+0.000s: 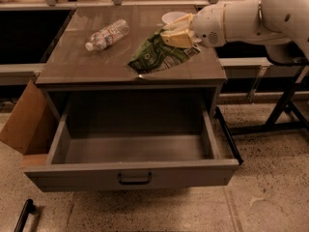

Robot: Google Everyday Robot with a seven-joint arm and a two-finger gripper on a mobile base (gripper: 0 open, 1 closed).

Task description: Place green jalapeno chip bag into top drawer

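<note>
The green jalapeno chip bag [159, 56] hangs tilted from my gripper [175, 35], lifted above the front right part of the cabinet top. Its lower corner points down and left toward the top's front edge. The gripper is shut on the bag's upper right end, and my white arm reaches in from the right. The top drawer [133, 177] is pulled fully open below the cabinet top; its grey inside holds nothing, and its dark handle [134, 179] sits centred on the front panel.
A clear plastic water bottle [107, 34] lies on its side on the cabinet top [77, 64] at the back left. A white bowl [173, 17] sits at the back, behind my gripper. A cardboard box [21, 122] leans at the cabinet's left. A black metal frame [285, 105] stands to the right.
</note>
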